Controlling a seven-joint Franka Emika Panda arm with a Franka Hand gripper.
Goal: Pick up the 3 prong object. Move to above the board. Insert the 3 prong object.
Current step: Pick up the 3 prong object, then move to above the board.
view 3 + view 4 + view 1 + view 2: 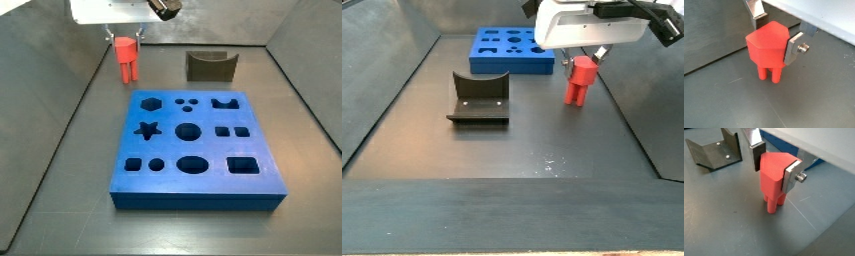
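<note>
Gripper: the gripper [775,36] was at the far left of the tray in a side view [126,38], low over the grey floor, its two silver finger plates pinching the blocky top of the 3 prong object.
Fingers: in both wrist views one finger plate [794,48] lay flat against a side of the red top, a small bolt showing on it; the opposite plate with its dark pad [755,153] pressed the other side.
3 prong object: a red-orange peg [767,47] stood upright with a five-sided blocky top and thin prongs pointing down. In a wrist view [774,178] the prong tips were at or just above the floor; contact could not be told.
Place of the peg: in a side view [127,57] it was beyond the far left corner of the board, apart from it and near the left tray wall. In a side view [581,80] it stood to the right of the fixture and nearer than the board.
Board: a large blue block [194,150] lay flat in the middle of the tray, with dark star, hexagon, round, square and oval holes. All the visible holes were unfilled. In a side view [506,50] it sat at the far end.
Fixture: a dark bracket [478,99] stood on the floor, well apart from the peg; it also showed in a wrist view [713,150] and a side view [210,65].
Tray floor: grey, lightly scratched metal [817,95].
</note>
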